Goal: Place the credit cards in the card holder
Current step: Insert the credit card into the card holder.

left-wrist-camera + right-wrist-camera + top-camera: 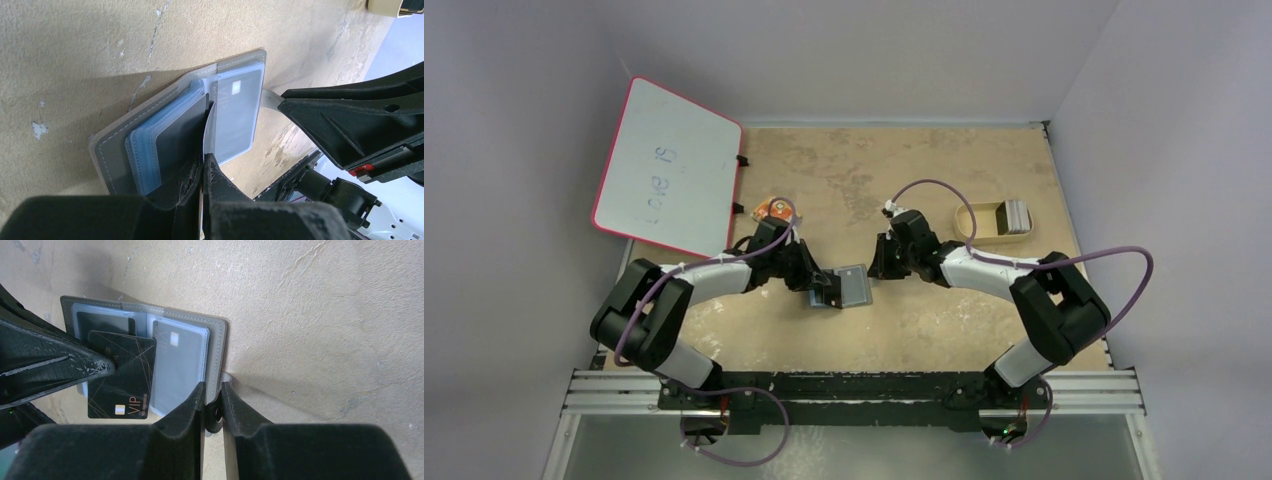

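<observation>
The card holder (pixel 856 286) lies open mid-table, grey outside with light blue sleeves (pixel 145 145). My left gripper (pixel 827 292) is shut on a black VIP card (pixel 120 375), seen edge-on in the left wrist view (pixel 207 130). The card's upper part lies over the holder's left sleeves. My right gripper (pixel 213 402) is closing on the holder's (pixel 218 347) right edge at the snap tab. A grey card with a chip (pixel 177 362) sits in a clear sleeve. More grey-silver credit cards (pixel 1016 216) stand stacked in the tray.
A tan oblong tray (pixel 970 224) sits at the far right, behind the right arm. A red-rimmed whiteboard (pixel 669 165) leans at the back left, with a small orange object (pixel 774 210) beside it. Both grippers (pixel 879 268) crowd the holder.
</observation>
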